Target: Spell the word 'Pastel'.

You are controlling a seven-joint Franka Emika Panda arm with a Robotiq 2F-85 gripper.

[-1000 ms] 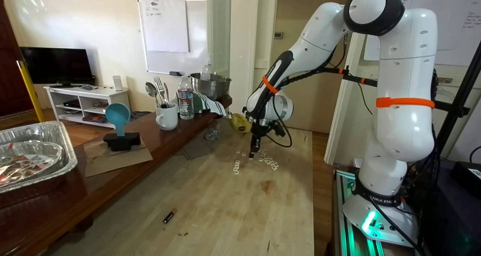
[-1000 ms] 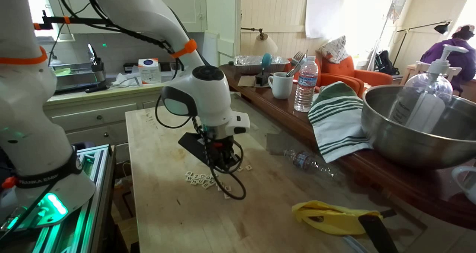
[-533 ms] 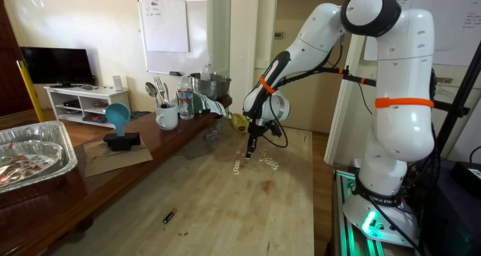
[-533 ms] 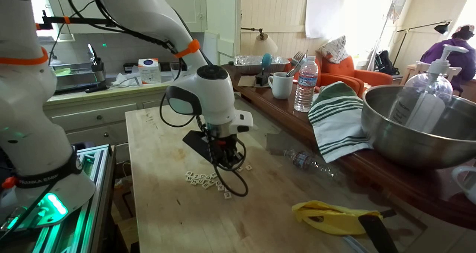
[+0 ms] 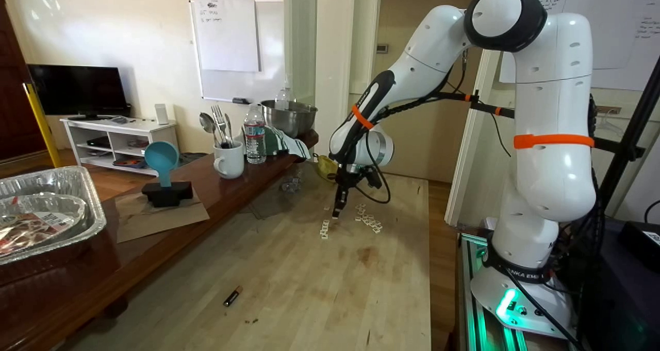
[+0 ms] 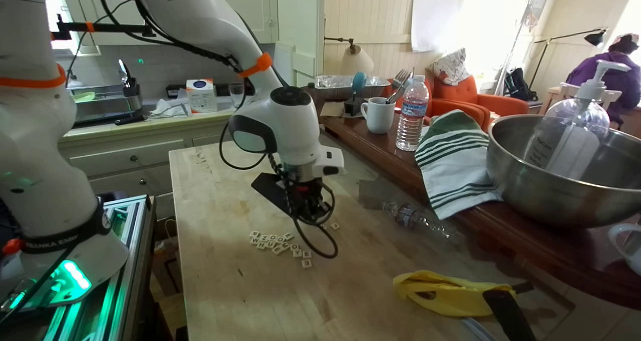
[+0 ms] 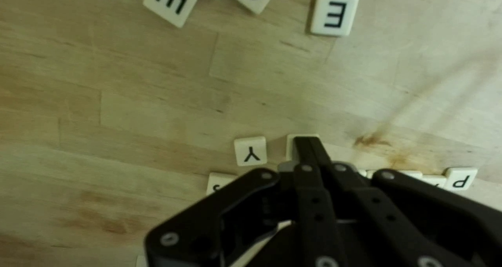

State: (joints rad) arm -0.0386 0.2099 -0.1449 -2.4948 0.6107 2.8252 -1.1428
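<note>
My gripper (image 7: 307, 139) is pinched narrow, nothing visible between its fingers, its tips over or against a pale tile (image 7: 290, 147) (I cannot tell which, nor its letter). In the wrist view the word's row (image 7: 411, 173) lies to the right, its long axis leading off to the P (image 7: 461, 178); I judge the tile should slide that way, to the near end.

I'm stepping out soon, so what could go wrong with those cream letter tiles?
In the wrist view, the black two-fingered gripper hides most of one small cream tile, which could twist unseen. The square cream tile marked Y lies close by and might get bumped. The square cream tile marked P ends a row that could be disturbed.
</note>
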